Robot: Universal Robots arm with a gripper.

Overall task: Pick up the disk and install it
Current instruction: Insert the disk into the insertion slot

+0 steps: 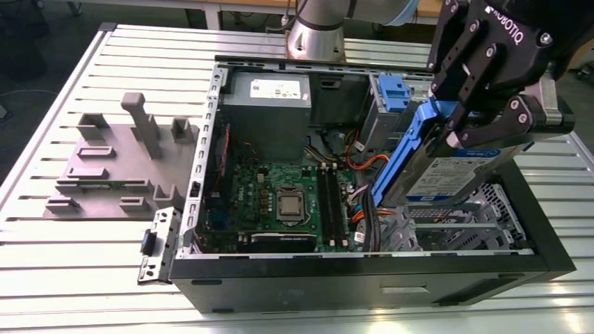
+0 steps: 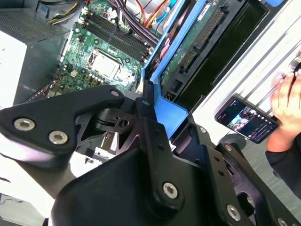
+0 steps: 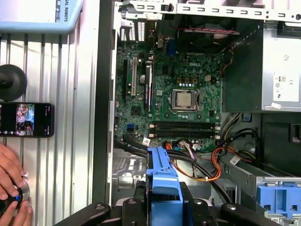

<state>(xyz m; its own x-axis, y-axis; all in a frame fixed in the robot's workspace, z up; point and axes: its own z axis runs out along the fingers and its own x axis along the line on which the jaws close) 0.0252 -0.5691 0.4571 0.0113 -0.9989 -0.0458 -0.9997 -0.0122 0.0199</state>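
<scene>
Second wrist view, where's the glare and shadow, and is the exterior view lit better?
In the second wrist view the table glares pale and the pincer, shut on the disk, is a dark mass; in the exterior view light is even, with shadow inside the computer case.

Motherboard (image 1: 278, 202), phone (image 3: 26, 119), grey fixture (image 1: 111, 167)

Metal workbench on a dark floor.
A wide table (image 1: 55, 257) of silver metal slats (long grooves run between them) takes up most of the exterior view, and even light gives it a soft shine. At the exterior view's left lies grey floor (image 1: 23, 118). Behind stands another table (image 1: 250, 4) with a pale wooden top.
</scene>
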